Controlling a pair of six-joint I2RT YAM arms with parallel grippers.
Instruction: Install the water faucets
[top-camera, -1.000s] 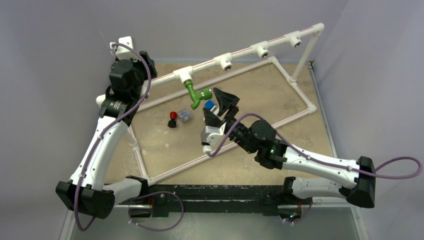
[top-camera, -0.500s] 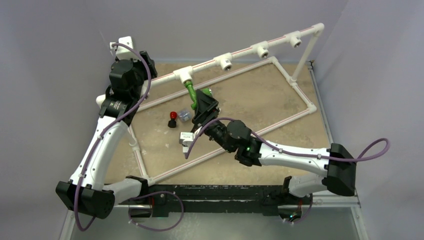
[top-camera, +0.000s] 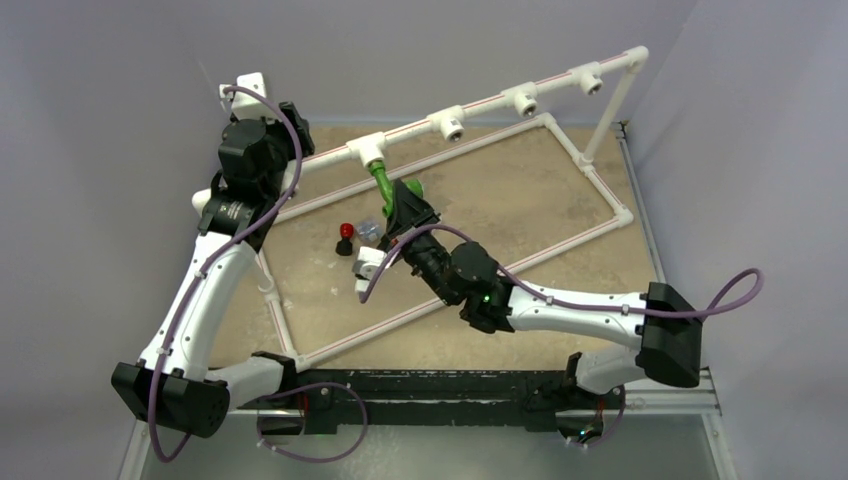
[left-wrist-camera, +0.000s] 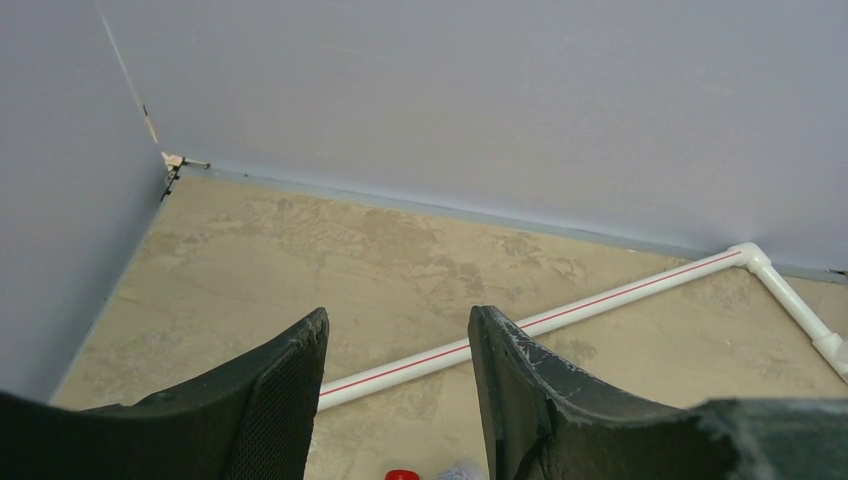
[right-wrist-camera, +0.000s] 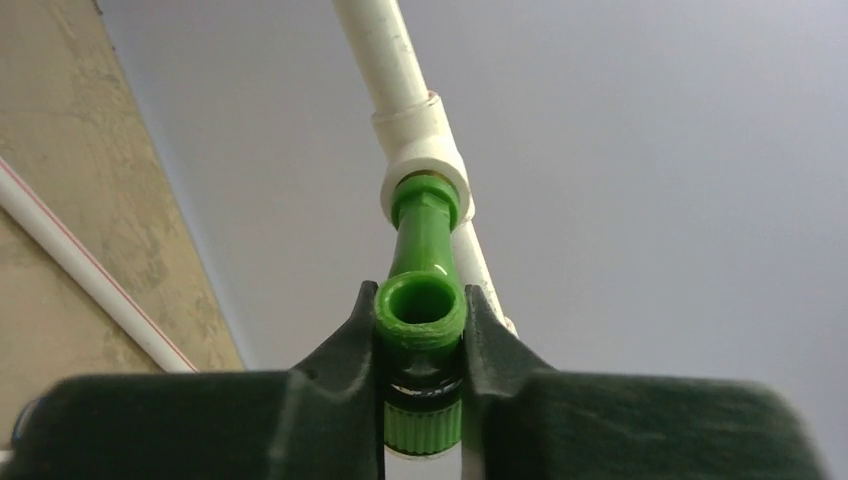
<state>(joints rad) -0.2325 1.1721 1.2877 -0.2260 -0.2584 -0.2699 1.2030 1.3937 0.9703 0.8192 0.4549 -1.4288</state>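
Note:
The green faucet (top-camera: 382, 184) hangs screwed into a white tee fitting (top-camera: 368, 150) on the raised pipe. My right gripper (top-camera: 405, 205) is shut on its lower end. In the right wrist view, the green faucet (right-wrist-camera: 421, 312) sits pinched between both fingers of the right gripper (right-wrist-camera: 421, 300), under the tee fitting (right-wrist-camera: 425, 165). The black faucet with a red knob (top-camera: 345, 238) stands on the table left of that gripper. My left gripper (left-wrist-camera: 397, 330) is open and holds nothing, high at the back left. The white faucet with a blue handle is hidden.
The raised pipe (top-camera: 490, 104) carries other open tee fittings (top-camera: 454, 126) to the right. A white pipe frame (top-camera: 590, 170) lies on the tan table. A small pale bluish piece (top-camera: 368, 231) lies beside the black faucet. Grey walls close the back and sides.
My right arm swung left and forward to the green faucet, and its jaws closed on it. It now covers the blue piece seen earlier. The left arm stayed still.

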